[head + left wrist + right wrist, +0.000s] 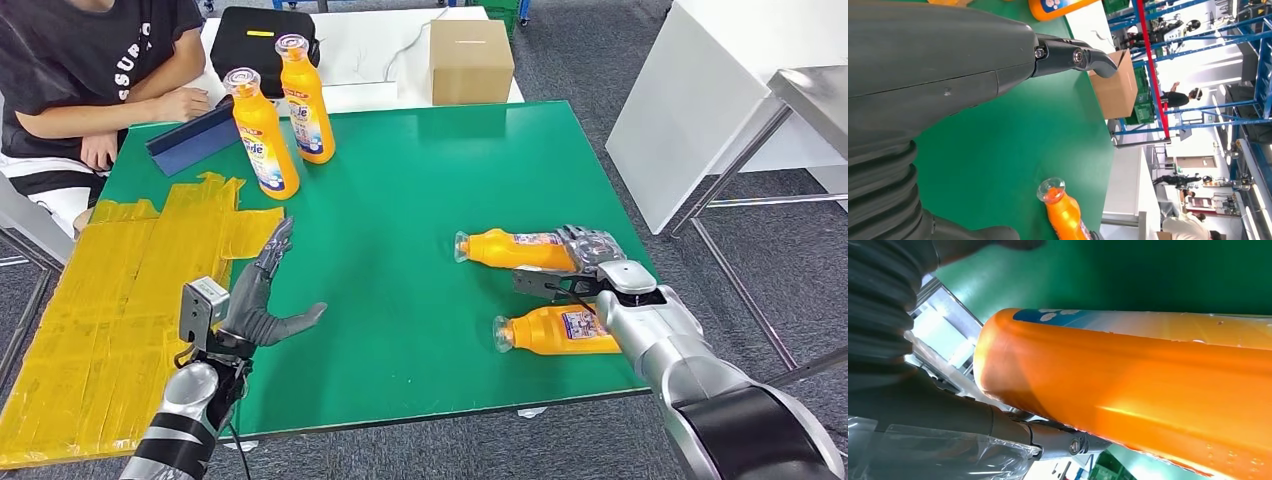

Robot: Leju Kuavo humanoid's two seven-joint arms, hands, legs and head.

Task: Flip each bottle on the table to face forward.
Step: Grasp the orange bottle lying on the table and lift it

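Observation:
Two orange bottles stand upright at the back left of the green table (400,200), one (262,135) nearer and one (306,100) behind it. Two more lie on their sides at the right, caps pointing left: a far one (515,250) and a near one (550,330). My right hand (585,262), wrapped in clear film, grips the base end of the far lying bottle (1148,390), with a dark finger (1058,440) against its side. My left hand (255,295) hovers over the front left of the table with its fingers spread and holds nothing. The left wrist view shows a lying bottle (1065,212).
A seated person (90,70) leans on the back left corner beside a blue board (195,140). Behind the table are a cardboard box (470,60) and a black bag (265,35). Yellow tape (110,290) covers the table's left side. A white table (720,90) stands right.

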